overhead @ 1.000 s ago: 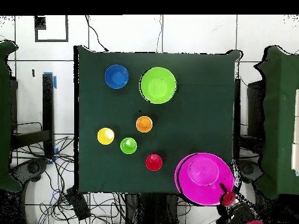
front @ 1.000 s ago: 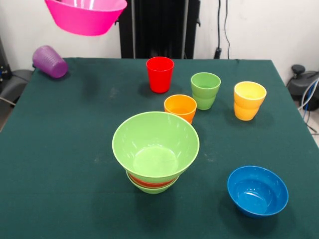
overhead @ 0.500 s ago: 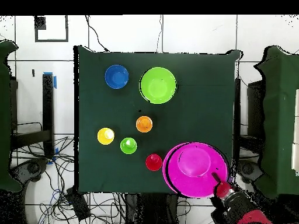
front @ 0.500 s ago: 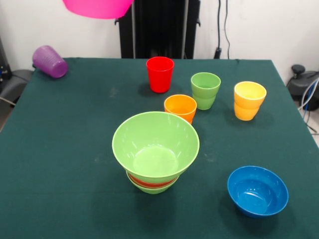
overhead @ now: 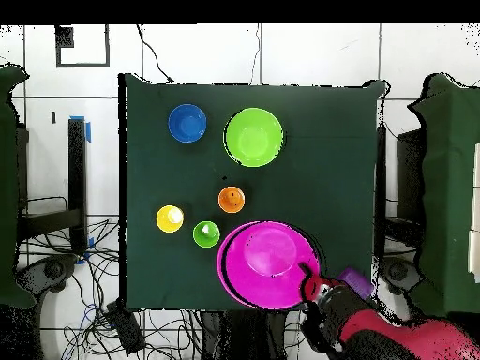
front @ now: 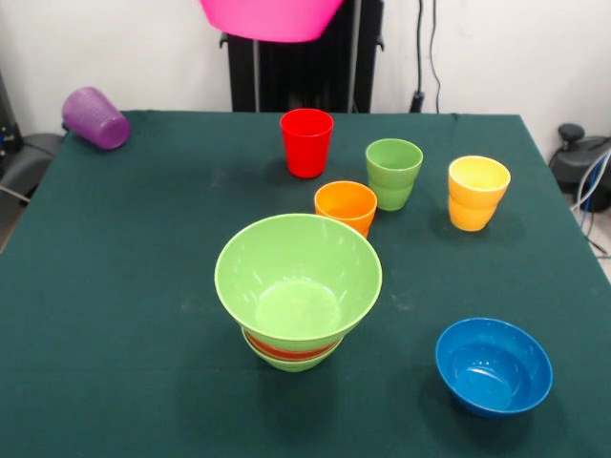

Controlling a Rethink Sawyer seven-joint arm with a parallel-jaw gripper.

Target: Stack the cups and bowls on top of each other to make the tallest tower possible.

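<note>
One pink bowl (overhead: pixel 267 262) aloft, rim clamped by pincer (overhead: pixel 309 284); no writing legible.

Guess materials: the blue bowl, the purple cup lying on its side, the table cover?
Round blue bowl: likely glossy moulded plastic; bright highlights glint on its inner wall. Small purple cup, tipped on its side: probably plastic too, less shiny, with a fine ribbed or gridded texture on its wall. Dark green table cover: seems matte cloth or felt; no reflections, faint pale scuffs.
</note>
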